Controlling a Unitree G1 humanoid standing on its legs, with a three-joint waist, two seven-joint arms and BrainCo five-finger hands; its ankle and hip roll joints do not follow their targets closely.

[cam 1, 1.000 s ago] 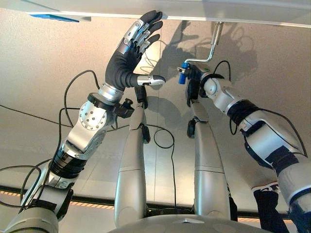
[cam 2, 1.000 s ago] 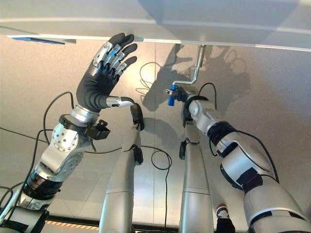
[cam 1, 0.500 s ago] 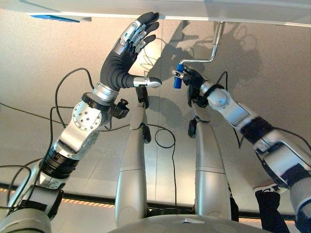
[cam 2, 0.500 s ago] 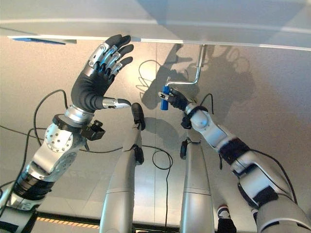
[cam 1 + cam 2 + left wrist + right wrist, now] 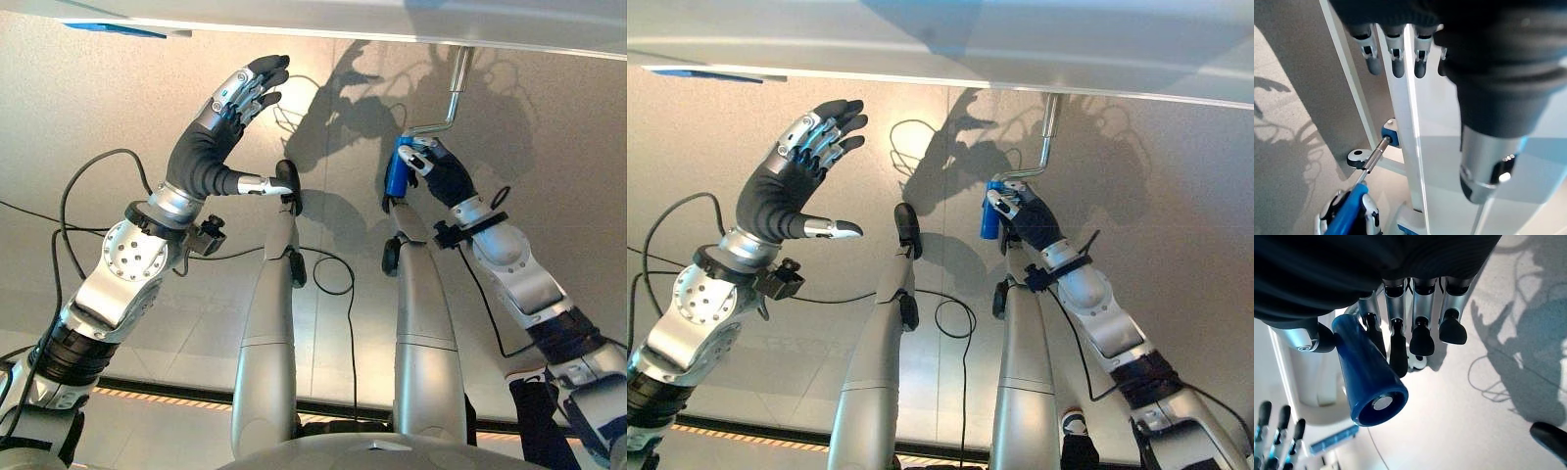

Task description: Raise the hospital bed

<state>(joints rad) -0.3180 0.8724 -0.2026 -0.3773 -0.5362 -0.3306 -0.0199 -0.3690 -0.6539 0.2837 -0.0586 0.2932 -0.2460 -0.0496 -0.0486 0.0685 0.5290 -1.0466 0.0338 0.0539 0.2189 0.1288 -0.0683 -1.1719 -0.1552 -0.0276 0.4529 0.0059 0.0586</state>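
Here the right hand [image 5: 436, 168] has its fingers [image 5: 1420, 335] curled round the blue handle [image 5: 1369, 382] of the bed's crank [image 5: 443, 110], a bent metal rod that runs up to the pale bed frame [image 5: 392, 20] along the top of the head views. In the right wrist view the blue handle lies across the palm with the dark fingertips wrapped beside it and the thumb against it at the left, though how firm the hold is I can only guess.

The left hand [image 5: 217, 132] is held up apart from the crank, fingers straight and spread, thumb out to the side, holding nothing; it sits near the frame's edge without clearly touching it. Its wrist view looks along the white frame rail [image 5: 1405, 122] toward the crank's pivot.

The step in hand looks to be cranking: the handle is gripped and is raised to the high side of its swing. The next move calls for sweeping the handle in a full circle about the rod's axis, keeping the wrist loose enough to follow the arc so the fingers do not slip off, while the left hand stays clear of the swing.
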